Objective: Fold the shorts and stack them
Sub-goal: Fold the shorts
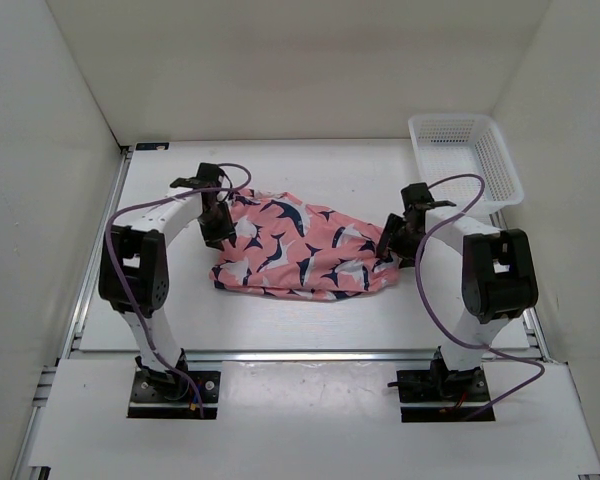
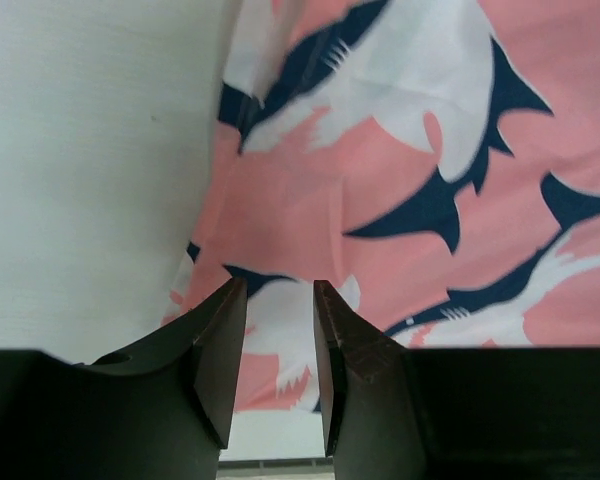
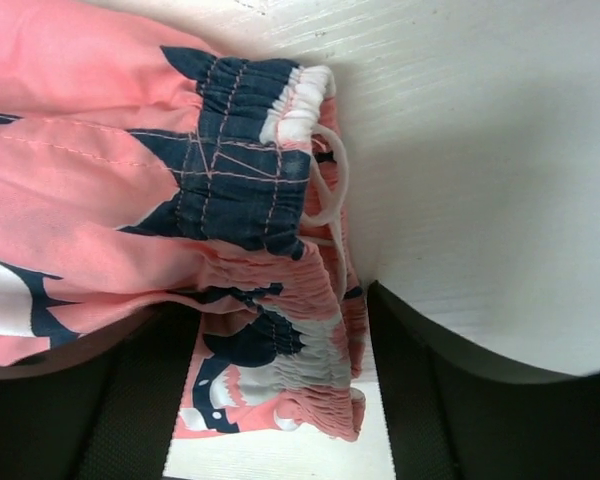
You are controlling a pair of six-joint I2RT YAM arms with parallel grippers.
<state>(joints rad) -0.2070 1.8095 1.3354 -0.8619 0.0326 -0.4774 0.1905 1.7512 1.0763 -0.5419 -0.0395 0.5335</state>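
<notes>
Close your wide-open right gripper (image 3: pixel 270 325) on the waistband (image 3: pixel 245 170) of the shorts (image 1: pixel 300 250), check your left gripper (image 2: pixel 277 295) — narrow at the left edge, hold unclear — has cloth, then lift both evenly.

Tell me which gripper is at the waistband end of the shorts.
The right gripper: the gathered elastic waistband and white drawstring of the shorts lie between its fingers. The left gripper faces only flat printed fabric.
</notes>
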